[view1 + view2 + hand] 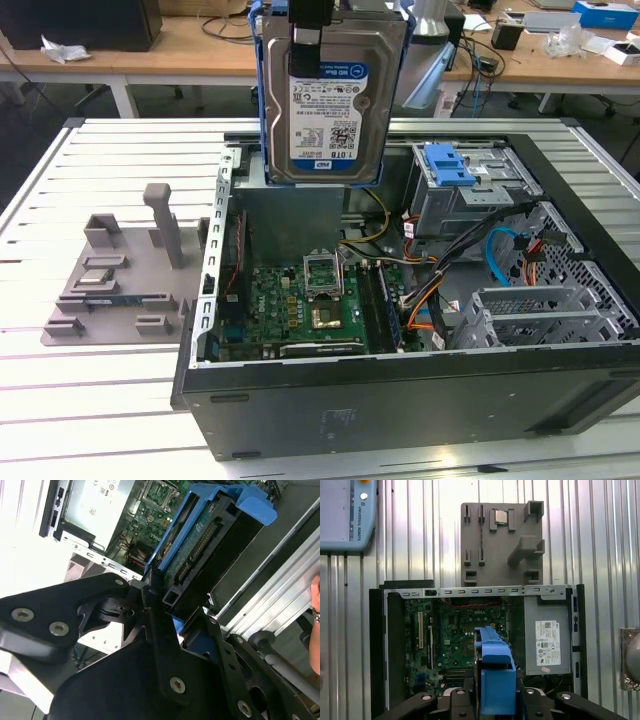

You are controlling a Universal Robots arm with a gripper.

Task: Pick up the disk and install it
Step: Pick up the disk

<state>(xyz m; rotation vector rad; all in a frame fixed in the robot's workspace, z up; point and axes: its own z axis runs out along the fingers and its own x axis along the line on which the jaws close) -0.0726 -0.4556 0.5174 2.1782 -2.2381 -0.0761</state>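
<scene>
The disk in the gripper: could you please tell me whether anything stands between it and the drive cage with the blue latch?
Nothing visible does. The gripper holds the disk upright above the open computer case, and the space down to the drive cage on the exterior view's right looks free.

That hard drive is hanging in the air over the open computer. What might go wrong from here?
1. The gripper holds the disk near its upper end. If the grip slipped, the disk would likely drop onto the motherboard below.
2. Loose cables lie beside the drive cage, so the disk might snag or pinch them if it is lowered there.
</scene>
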